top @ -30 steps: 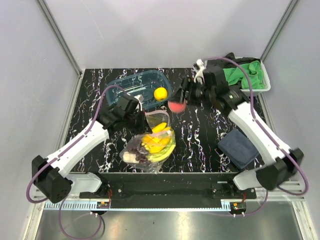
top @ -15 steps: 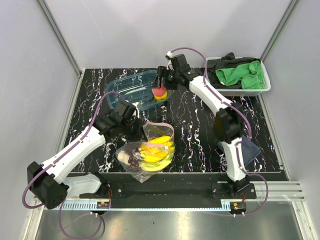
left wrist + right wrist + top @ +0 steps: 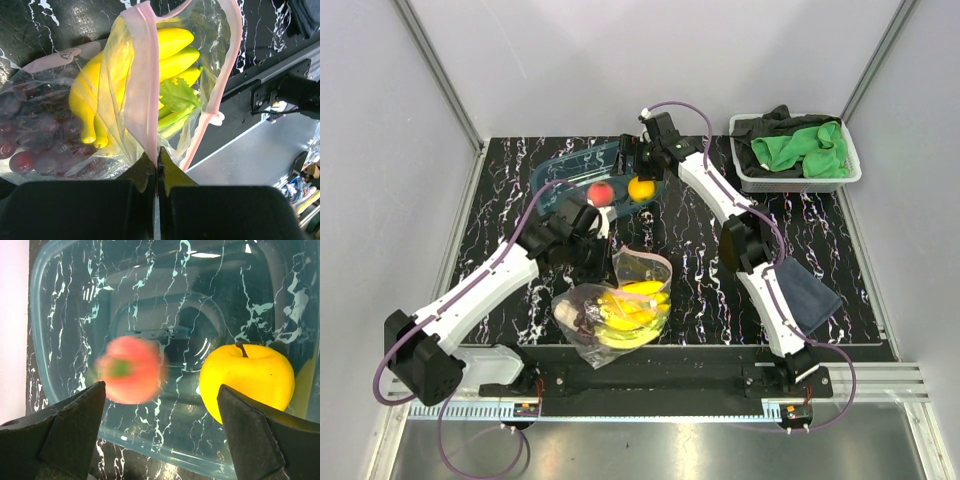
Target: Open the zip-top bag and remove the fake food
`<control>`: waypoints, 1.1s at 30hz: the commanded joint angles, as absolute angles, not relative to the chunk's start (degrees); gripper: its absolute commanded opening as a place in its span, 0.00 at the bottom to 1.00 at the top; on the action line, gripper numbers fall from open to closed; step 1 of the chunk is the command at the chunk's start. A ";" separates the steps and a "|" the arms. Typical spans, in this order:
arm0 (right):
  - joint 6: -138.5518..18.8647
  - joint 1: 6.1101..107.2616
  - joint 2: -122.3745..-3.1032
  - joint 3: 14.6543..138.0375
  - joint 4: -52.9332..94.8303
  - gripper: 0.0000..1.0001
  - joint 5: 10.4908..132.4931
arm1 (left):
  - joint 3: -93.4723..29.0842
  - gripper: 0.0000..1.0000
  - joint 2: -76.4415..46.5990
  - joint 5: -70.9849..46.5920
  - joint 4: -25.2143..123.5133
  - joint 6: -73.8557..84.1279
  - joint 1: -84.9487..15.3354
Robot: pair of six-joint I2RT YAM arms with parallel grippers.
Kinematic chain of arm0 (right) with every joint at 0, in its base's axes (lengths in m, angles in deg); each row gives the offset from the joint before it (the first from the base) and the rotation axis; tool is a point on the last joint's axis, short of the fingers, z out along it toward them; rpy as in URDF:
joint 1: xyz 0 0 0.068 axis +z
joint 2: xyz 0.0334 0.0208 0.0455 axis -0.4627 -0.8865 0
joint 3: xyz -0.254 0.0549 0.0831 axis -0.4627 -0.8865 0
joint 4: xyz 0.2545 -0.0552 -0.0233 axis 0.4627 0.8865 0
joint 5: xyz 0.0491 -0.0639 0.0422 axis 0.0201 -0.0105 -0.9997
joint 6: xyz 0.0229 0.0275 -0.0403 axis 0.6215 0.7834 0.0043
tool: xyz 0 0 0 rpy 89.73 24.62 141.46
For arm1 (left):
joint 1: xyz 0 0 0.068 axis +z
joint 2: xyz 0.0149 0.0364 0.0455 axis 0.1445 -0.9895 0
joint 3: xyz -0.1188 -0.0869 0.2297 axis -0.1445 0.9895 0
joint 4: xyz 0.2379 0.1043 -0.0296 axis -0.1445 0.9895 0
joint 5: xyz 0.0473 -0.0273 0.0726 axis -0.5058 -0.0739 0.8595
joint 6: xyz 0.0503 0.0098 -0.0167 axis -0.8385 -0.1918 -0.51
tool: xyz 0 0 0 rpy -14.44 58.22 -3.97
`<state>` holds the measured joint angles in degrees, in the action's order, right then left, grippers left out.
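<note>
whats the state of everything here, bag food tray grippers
zip-top bag: open, pink strip pinched
left gripper: shut on the bag's strip
right gripper: open over the tray
peach: loose in tray, blurred
yellow fruit: resting in tray
bananas: in bag
grapes: in bag
leek: in bag

Lab test cell: plain grey walls (image 3: 650, 60), aluminium frame posts (image 3: 440, 75), marbled tabletop (image 3: 692, 262).

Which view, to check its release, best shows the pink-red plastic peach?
Right wrist: the pink-red plastic peach, blurred, looms large in the blue-tinted clear tray, free of the open right gripper. Top view shows it small, by the yellow fruit. Left wrist view lacks it.
</note>
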<state>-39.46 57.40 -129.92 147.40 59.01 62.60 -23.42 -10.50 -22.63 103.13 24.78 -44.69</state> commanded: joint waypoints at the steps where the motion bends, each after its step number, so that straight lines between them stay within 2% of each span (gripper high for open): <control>1: -40.20 58.06 -125.19 146.36 62.45 1.00 62.26 | -28.66 0.00 -9.83 -24.24 105.92 21.15 -44.52; 6: -40.29 58.06 -115.99 140.39 67.89 1.00 61.47 | -29.89 0.00 -11.58 -24.68 105.14 22.99 -44.52; 8: -40.73 58.06 -111.41 131.70 67.99 1.00 61.03 | -30.34 0.00 -12.81 -24.94 104.00 23.61 -44.61; 13: -42.66 57.88 -90.94 105.46 62.81 1.00 60.50 | -32.27 0.00 -14.57 -23.28 102.32 24.41 -44.95; 15: -43.28 57.71 -82.61 98.92 61.49 0.97 60.24 | -32.18 0.00 -15.18 -21.87 101.27 24.06 -45.22; 20: -40.12 57.79 -69.74 78.08 57.36 0.86 52.35 | -33.84 0.00 -18.08 -21.86 100.39 24.23 -46.36; 22: -39.06 57.88 -65.52 71.59 55.25 0.75 50.14 | -34.99 0.00 -19.14 -21.43 100.21 24.41 -48.02; 25: -37.05 58.06 -61.03 65.34 51.56 0.61 47.23 | -37.63 0.00 -21.07 -20.20 100.12 24.84 -51.01; 33: -36.51 58.85 -59.97 58.55 46.90 0.49 44.50 | -42.20 0.00 -25.73 -17.38 100.03 27.21 -56.03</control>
<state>-37.32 58.02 -61.29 59.89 52.97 47.74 -38.83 -24.64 -19.62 102.15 25.43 -54.44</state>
